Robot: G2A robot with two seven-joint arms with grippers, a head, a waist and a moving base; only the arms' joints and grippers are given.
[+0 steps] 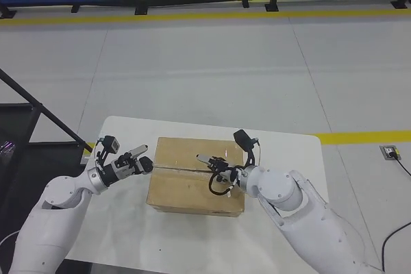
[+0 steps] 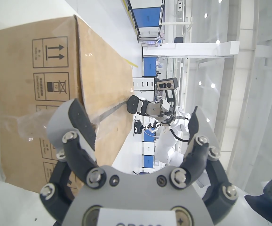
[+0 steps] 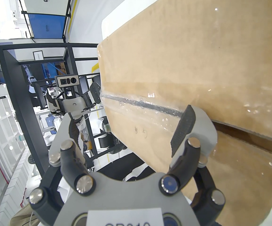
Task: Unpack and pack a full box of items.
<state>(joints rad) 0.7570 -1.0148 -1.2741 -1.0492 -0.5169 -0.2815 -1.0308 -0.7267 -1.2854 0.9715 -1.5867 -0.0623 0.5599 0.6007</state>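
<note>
— Right gripper (image 3: 128, 123) jaws, status?

— Spread wide, nothing held. It hangs over the lid of the brown cardboard box (image 3: 197, 59), a bit right of the lid's middle in the top view. One finger (image 3: 190, 128) sits right at the clear-taped centre seam (image 3: 140, 103). Can't tell if it contacts the cardboard. Beside that finger the flaps (image 3: 244, 123) stand slightly apart, with a dark gap showing.

— Left gripper (image 2: 137, 118)?

— Also wide open and empty. It is at the box's left end face, level with the top edge where the seam tape wraps down. One pad (image 2: 81, 118) overlaps that taped edge. Can't tell whether it touches or stops just short. The box is beside that pad and is not clamped between the jaws.

— Where's the box?

— Near the middle of the white table (image 1: 281, 154), lid up, between the two arms. The seam runs left to right. The left jaws are at its left end and the right jaws over it further along, so the two grippers face each other along that line. Neither has a grip on the box.
</note>
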